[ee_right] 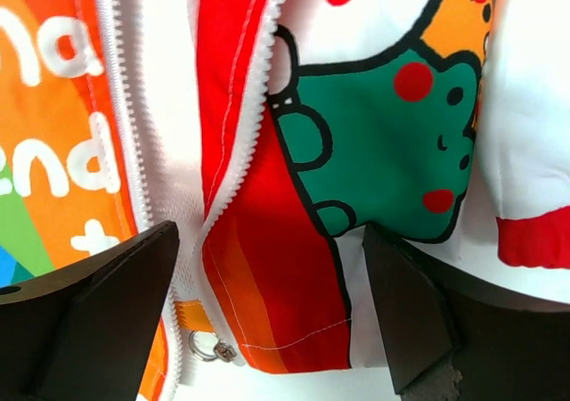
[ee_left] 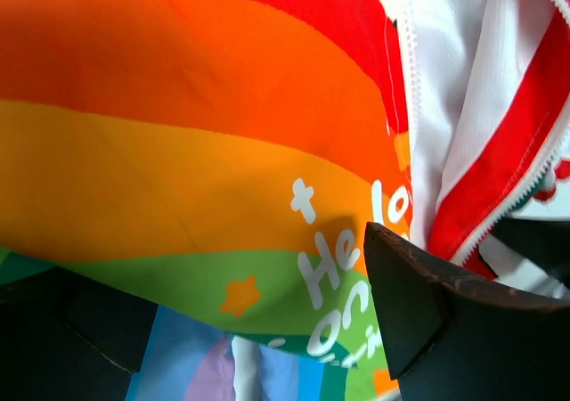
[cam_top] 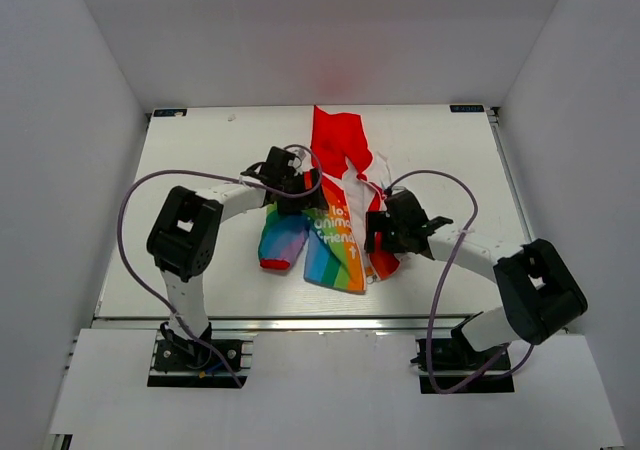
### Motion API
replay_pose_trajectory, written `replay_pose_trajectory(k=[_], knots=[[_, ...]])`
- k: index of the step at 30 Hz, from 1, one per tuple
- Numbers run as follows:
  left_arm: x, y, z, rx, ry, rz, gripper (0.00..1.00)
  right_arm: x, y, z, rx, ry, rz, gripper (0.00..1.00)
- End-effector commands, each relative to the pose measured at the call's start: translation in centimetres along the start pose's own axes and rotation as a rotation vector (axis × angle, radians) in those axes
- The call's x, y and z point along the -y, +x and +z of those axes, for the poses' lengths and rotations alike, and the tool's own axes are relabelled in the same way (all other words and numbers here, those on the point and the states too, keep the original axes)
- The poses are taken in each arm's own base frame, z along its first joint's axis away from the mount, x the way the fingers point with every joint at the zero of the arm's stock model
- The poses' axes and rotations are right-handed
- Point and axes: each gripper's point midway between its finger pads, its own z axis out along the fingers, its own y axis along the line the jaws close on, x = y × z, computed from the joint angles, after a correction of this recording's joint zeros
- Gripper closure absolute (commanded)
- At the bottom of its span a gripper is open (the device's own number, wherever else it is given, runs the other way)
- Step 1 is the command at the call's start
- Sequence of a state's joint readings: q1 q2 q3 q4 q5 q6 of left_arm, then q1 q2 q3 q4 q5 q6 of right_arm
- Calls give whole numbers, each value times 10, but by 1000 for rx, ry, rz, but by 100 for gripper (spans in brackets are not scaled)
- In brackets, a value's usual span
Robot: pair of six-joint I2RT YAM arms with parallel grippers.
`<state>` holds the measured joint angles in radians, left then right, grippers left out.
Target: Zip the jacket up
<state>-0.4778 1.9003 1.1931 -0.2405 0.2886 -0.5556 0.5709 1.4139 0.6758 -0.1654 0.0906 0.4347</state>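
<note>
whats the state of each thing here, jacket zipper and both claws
jacket, lying on the table, front open
zipper, undone, tooth rows apart
left claw, open over the rainbow half
right claw, open, astride the zipper edge of the white half

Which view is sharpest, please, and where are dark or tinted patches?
Right wrist: sharpest, zipper teeth and green cartoon print crisp. Left wrist: rainbow-striped fabric slightly soft, claw fingers near-black. Top external: faint red tint on back wall above red hood.
</note>
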Motion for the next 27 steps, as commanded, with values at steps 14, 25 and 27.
replay_pose_trajectory(k=[14, 25, 27], knots=[[24, -55, -94, 232, 26, 70, 2, -58, -31, -66, 180, -120, -270, 11], [2, 31, -160, 264, 44, -20, 2, -32, 15, -26, -41, 121, -153, 25], [0, 31, -165, 283, 32, -21, 2, -29, 24, -16, -67, 134, -137, 30]])
